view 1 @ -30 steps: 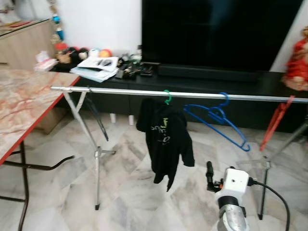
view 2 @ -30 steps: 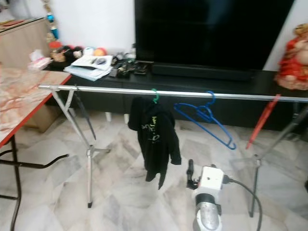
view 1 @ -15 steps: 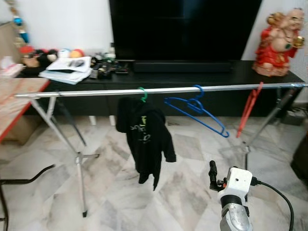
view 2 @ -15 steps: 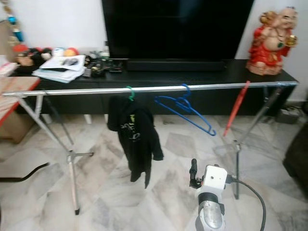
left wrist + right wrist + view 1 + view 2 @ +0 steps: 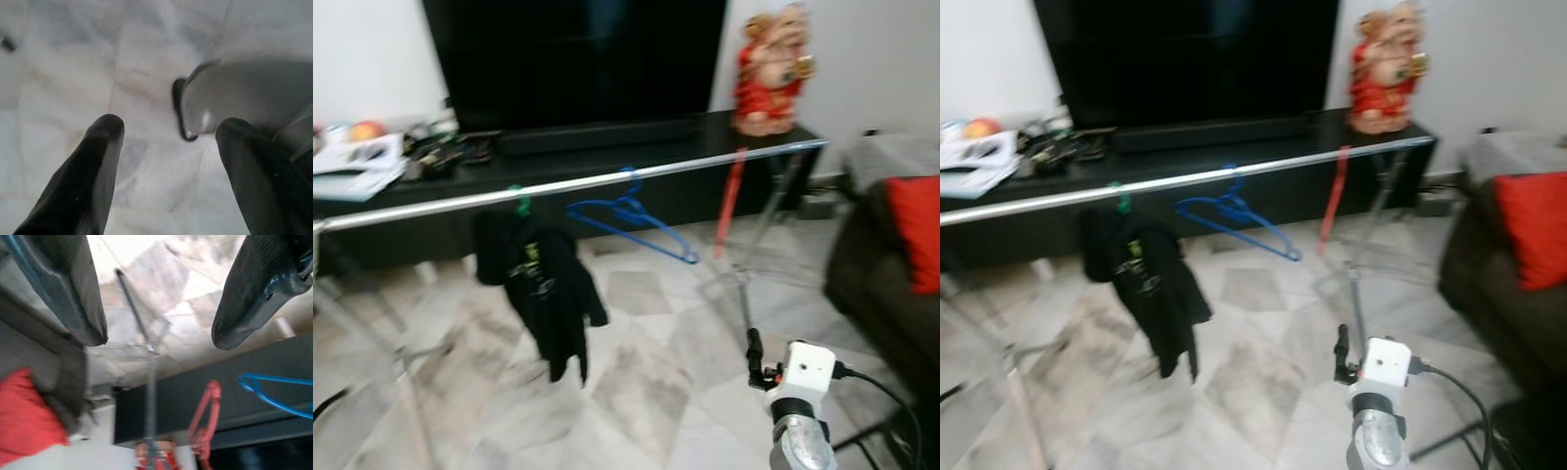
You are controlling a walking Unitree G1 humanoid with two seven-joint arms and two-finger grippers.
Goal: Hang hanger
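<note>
Left eye view, rail: a silver rail [image 5: 607, 180] is seen crossing the frame from mid left up to the upper right.
Left eye view, hangers: a blue hanger [image 5: 631, 212] is hooked near the rail's middle, a red hanger [image 5: 731, 201] near its right end, and a green hook carrying a black garment [image 5: 540, 290] to the left.
Left eye view, right hand: the right hand [image 5: 754, 354] is held low at the lower right of the frame, above the marble floor [image 5: 636, 362], well apart from the rail.
Right eye view: the same scene is shown; a dark sofa with a red cushion [image 5: 1534, 227] is seen at the right edge.
Left wrist view, left hand: the left hand [image 5: 168, 147] is spread open with nothing between its fingers, pointed at the floor.
Right wrist view, right hand: the fingers [image 5: 68, 293] are parted and empty; the red and blue hangers are seen beyond them.
Handling: the hangers are judged light, thin, stiff and somewhat slippery, free to swing on their hooks.
Hold: the neck just below the hook, or the straight lower bar, is judged the best place.
</note>
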